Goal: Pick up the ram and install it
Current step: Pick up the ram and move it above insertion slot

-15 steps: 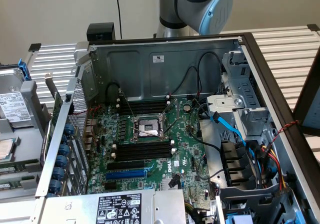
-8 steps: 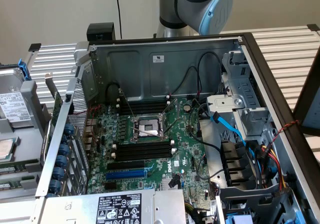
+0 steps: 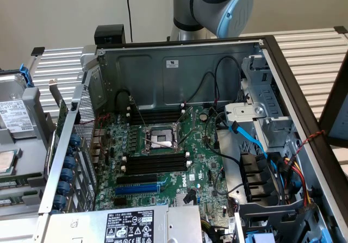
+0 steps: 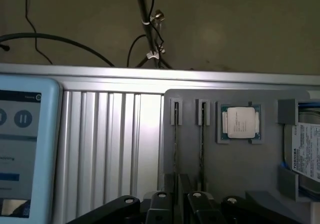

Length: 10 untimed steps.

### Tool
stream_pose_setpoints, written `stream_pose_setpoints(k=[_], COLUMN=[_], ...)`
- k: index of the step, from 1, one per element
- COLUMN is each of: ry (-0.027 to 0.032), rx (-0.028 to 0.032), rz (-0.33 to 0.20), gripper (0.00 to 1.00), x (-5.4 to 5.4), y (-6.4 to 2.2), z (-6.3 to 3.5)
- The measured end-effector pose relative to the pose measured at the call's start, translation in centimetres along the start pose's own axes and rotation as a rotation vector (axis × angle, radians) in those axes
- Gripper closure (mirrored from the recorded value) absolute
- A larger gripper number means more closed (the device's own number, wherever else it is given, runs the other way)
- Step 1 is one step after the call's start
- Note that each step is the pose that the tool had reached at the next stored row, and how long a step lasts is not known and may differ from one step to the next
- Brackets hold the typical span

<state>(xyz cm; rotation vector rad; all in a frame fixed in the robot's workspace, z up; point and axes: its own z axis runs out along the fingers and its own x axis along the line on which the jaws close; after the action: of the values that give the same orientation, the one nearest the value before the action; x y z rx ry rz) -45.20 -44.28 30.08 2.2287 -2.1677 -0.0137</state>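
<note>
In the wrist view, two thin ram sticks (image 4: pixel 176 149) (image 4: pixel 202 146) stand edge-on, side by side in the narrow slots of a grey holder (image 4: pixel 200 108). Black links of my gripper (image 4: pixel 179 204) show just in front of their near ends, not touching them as far as I can see. In the exterior view, the open computer case (image 3: pixel 179 63) shows the green motherboard (image 3: pixel 201 145). It carries two banks of black memory slots (image 3: pixel 155 164) (image 3: pixel 155 115) on either side of the CPU socket (image 3: pixel 159 138). No stick sits in those slots. The arm's blue-capped joint (image 3: pixel 234 6) hangs behind the case.
The grey holder also carries a CPU chip (image 4: pixel 241 123) and a hard drive (image 4: pixel 305 154). A light-blue-framed tablet (image 4: pixel 22 149) lies on the ribbed metal table (image 4: pixel 110 144). Inside the case are a blue expansion slot (image 3: pixel 138 189), a blue cable (image 3: pixel 250 139), black wires and a drive cage (image 3: pixel 266 123).
</note>
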Motion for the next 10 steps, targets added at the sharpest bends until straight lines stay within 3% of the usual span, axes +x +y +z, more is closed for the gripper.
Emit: stream_pose_setpoints(k=[10], ry=[0.0000], rx=[0.0000], rz=[0.000], gripper=[0.80], x=[0.1], y=[-0.95], z=[1.80])
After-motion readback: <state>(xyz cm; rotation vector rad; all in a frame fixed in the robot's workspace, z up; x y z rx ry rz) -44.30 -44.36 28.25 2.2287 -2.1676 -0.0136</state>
